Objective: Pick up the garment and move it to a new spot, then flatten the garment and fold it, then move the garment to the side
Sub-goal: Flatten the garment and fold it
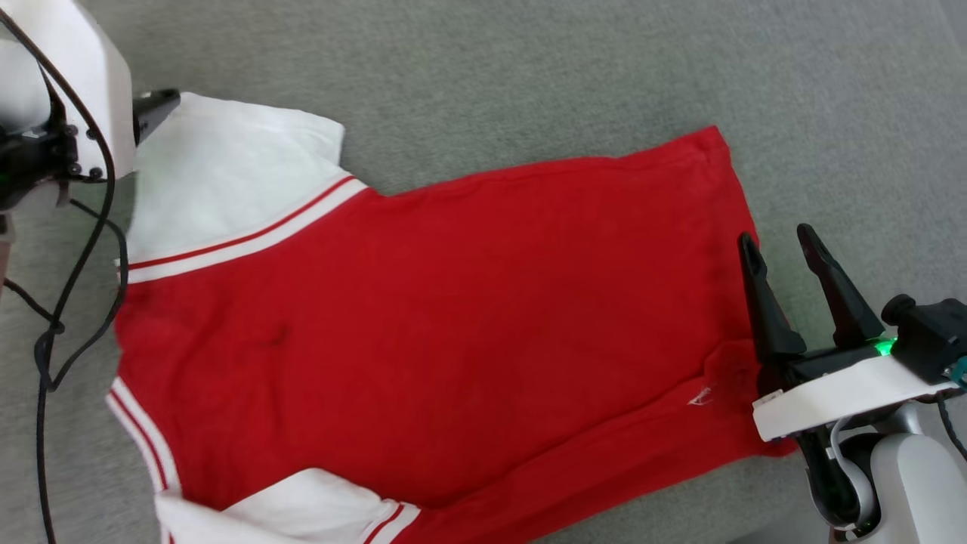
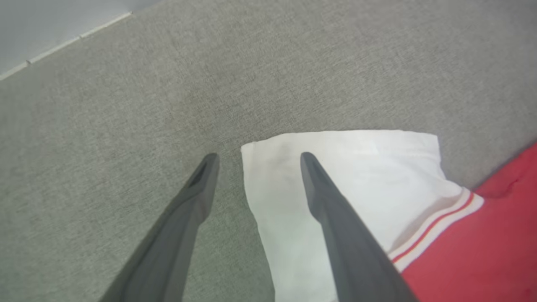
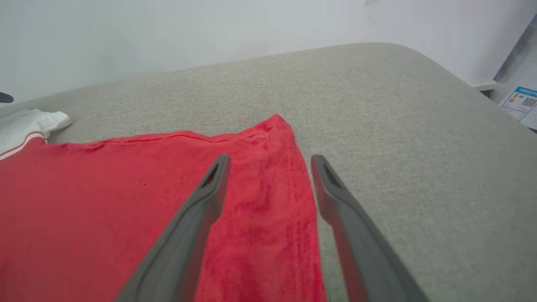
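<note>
Both spread, empty: L tool (image 2: 256, 156) over sleeve (image 2: 369, 167), R tool (image 3: 270, 157) at hem (image 3: 293, 184) (garment (image 1: 423, 302) flat).

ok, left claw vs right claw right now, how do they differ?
Left claw straddles the edge of the garment's white sleeve; right claw straddles its red hem. In the head view the left claw is mostly hidden behind its forearm, the right claw in full sight. Shared: both open, holding nothing.
</note>
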Available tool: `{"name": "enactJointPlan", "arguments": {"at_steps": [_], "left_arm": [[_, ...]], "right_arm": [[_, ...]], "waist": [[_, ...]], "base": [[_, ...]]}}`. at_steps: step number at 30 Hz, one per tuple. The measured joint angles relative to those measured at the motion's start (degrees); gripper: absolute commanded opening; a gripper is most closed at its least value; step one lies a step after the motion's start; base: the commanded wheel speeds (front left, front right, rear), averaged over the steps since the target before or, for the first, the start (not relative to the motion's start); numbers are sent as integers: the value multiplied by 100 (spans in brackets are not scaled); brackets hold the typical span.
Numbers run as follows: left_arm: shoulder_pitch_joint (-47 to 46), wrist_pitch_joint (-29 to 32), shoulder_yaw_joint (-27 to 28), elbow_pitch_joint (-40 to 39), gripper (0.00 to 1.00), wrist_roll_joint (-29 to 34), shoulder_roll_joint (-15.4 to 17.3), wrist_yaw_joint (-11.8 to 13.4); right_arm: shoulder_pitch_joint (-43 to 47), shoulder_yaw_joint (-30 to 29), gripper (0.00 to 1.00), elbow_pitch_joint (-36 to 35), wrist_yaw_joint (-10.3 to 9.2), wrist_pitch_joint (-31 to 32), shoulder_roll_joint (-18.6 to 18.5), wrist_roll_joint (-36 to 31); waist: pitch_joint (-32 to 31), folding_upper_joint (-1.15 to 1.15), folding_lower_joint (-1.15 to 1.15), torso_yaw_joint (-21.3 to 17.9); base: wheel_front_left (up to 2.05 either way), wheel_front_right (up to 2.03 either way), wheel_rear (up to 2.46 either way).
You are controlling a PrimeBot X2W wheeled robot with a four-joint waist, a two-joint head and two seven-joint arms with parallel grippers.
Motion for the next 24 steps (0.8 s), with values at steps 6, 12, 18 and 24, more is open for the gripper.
{"name": "enactJointPlan", "arguments": {"at_steps": [6,12,18,24], "left_arm": [[-58,403,-68,109,100,57,218,110],[-55,717,-153,30,56,30,366,115],[34,631,-130,-130,0,-77,311,119],[97,-389,-175,-201,0,45,74,-188]], "right_arm": [[-118,34,100,151,0,-132,4,-11],[-118,80,100,193,0,-199,36,-5],[-168,93,100,209,0,-190,51,-38],[-220,-7,100,98,0,94,-238,-181]], "waist": [[231,0,0,-200],[340,0,0,-286],[380,0,0,-248],[139,0,0,-61]], "base": [[0,0,0],[0,0,0],[0,0,0],[0,0,0]]}}
